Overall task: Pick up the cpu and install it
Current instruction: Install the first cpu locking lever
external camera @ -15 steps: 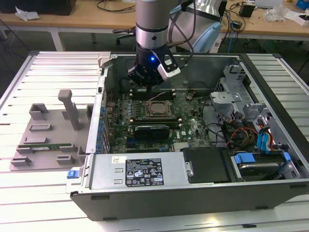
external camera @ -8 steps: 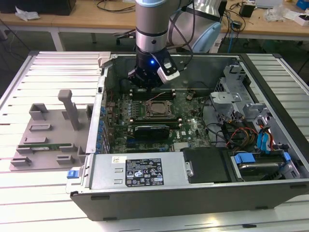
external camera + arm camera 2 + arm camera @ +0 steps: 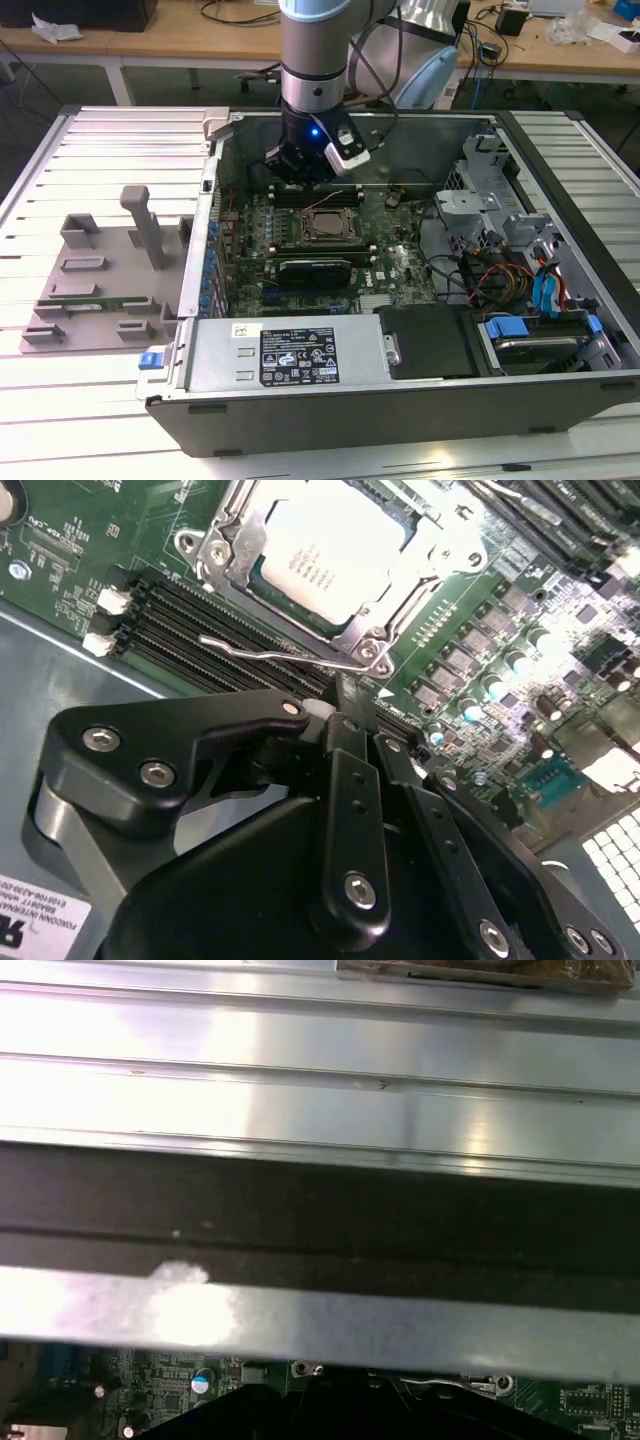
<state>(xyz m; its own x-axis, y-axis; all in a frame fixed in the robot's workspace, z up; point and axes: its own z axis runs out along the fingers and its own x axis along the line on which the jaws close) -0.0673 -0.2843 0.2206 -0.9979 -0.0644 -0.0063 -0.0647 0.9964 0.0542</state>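
While the arm hangs over the open computer case [image 3: 400, 400] in the upper middle of the exterior view, the claw [image 3: 365, 730] sits pressed together and pinches nothing, its tips just above the memory slots [image 3: 200, 630] beside the socket lever [image 3: 290, 655]. Seated in its socket frame, the cpu [image 3: 325, 555] fills the second wrist view's upper middle (printing on its lid too faint to read).

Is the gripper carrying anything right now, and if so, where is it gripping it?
Nothing is held, as far as the second wrist view shows. The cpu already sits in its socket, apart from the gripper.
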